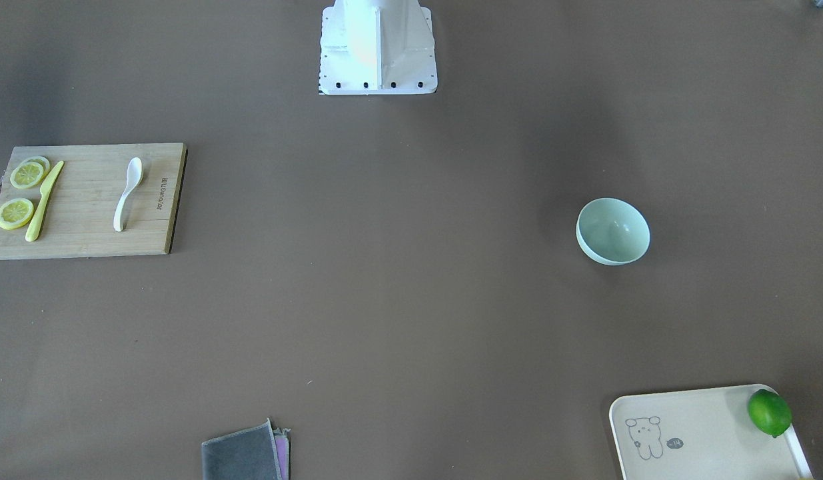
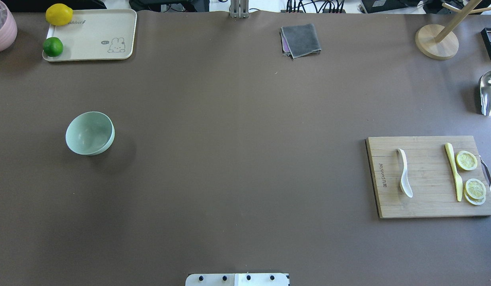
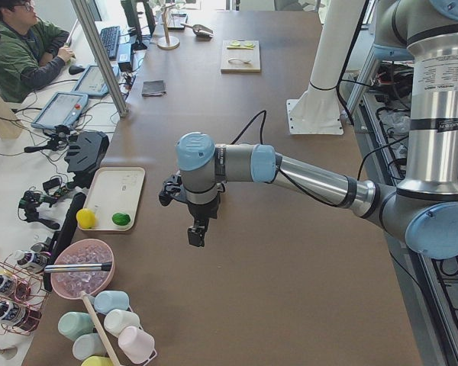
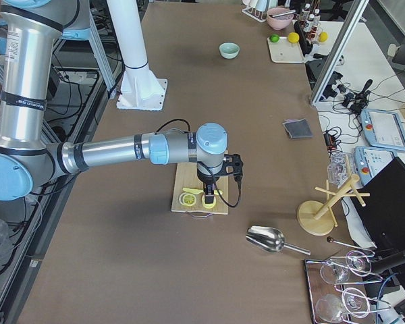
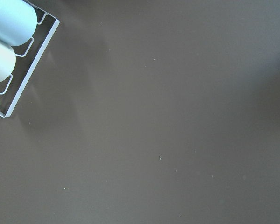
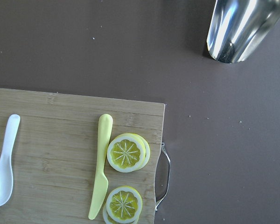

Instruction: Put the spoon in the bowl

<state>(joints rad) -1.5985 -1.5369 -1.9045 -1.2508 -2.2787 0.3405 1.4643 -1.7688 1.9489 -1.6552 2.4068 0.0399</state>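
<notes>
The white spoon (image 1: pixel 127 193) lies flat on a bamboo cutting board (image 1: pixel 84 240), scoop toward the robot; it also shows in the overhead view (image 2: pixel 404 178) and the right wrist view (image 6: pixel 3 163). The empty mint-green bowl (image 1: pixel 613 231) stands upright on the brown table far across from it, in the overhead view (image 2: pixel 89 133) at the left. My left gripper (image 3: pixel 197 232) hangs above bare table, and my right gripper (image 4: pixel 209 199) hangs above the board's lemon end. Both show only in the side views, so I cannot tell whether they are open or shut.
On the board lie a yellow-green plastic knife (image 2: pixel 454 171) and lemon slices (image 2: pixel 466 160). A cream tray (image 2: pixel 90 55) holds a lime and a lemon. A folded grey cloth (image 2: pixel 301 39), a wooden stand (image 2: pixel 436 41) and a metal scoop (image 2: pixel 490 93) sit at the far side.
</notes>
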